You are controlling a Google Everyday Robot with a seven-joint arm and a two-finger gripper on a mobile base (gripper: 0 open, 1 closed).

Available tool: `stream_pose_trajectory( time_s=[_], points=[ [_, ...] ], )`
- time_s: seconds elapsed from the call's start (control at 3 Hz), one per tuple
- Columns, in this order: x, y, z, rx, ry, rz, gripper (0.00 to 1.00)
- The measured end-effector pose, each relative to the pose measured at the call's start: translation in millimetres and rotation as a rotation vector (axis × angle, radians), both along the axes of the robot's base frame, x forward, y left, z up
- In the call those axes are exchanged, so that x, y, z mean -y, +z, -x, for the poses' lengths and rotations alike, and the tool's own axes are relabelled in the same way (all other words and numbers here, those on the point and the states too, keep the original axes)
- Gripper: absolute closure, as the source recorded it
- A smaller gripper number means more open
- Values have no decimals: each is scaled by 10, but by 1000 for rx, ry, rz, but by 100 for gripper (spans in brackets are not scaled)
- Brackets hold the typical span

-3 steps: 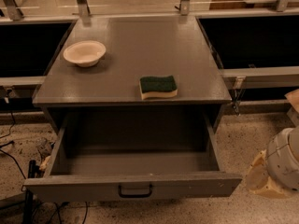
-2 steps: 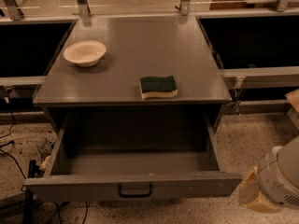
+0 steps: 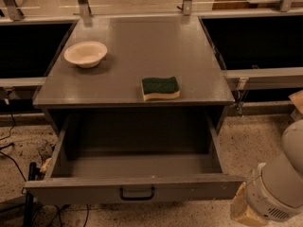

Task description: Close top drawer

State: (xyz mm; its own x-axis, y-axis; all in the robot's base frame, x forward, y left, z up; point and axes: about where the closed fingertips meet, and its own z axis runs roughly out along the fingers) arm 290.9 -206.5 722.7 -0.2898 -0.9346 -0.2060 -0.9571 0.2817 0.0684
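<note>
The gripper (image 3: 243, 211) had dropped and drifted left over the last second, and sat low at bottom right. Open or closed: cannot tell; nothing seen held. The top drawer (image 3: 136, 170) was unmoved, fully pulled out, empty, matte grey. Its front's right corner lay just left of the gripper, the handle (image 3: 137, 193) well left. Push likely not begun.

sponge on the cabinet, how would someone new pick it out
Find the grey cabinet with its top drawer pulled out; the robot's hand is low by the drawer's front right corner. The sponge lies on the cabinet top near the front edge, right of centre. It is rectangular, dark green over pale yellow, unlike the round cream bowl at back left.
</note>
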Motion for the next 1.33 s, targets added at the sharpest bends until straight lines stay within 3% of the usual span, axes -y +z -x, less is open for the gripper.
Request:
stream_pose_trajectory(
  time_s=[0.67, 1.0, 1.33],
  points=[
    [-49, -70, -215, 69, -50, -54, 100],
    [-48, -68, -214, 70, -51, -53, 100],
    [11, -197, -323, 67, -102, -45, 100]
  ],
)
